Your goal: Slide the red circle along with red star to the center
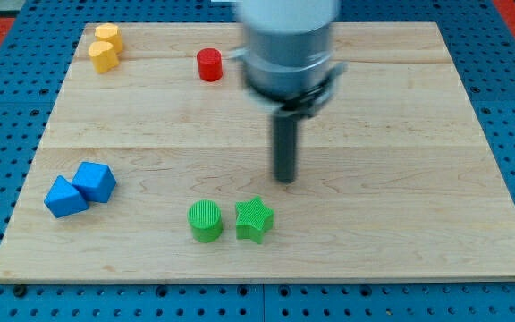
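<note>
The red circle point(209, 65) stands near the view's top, left of the arm's body. No red star shows; the arm's grey body point(289, 45) may hide it. My tip point(284, 179) rests on the board near the middle, well below and to the right of the red circle, and just above the green star point(254, 220). It touches no block.
A green circle point(206, 221) sits left of the green star near the view's bottom. Two blue blocks point(80, 189) lie together at the lower left. Two yellow blocks point(105, 48) sit at the top left corner of the wooden board point(418, 134).
</note>
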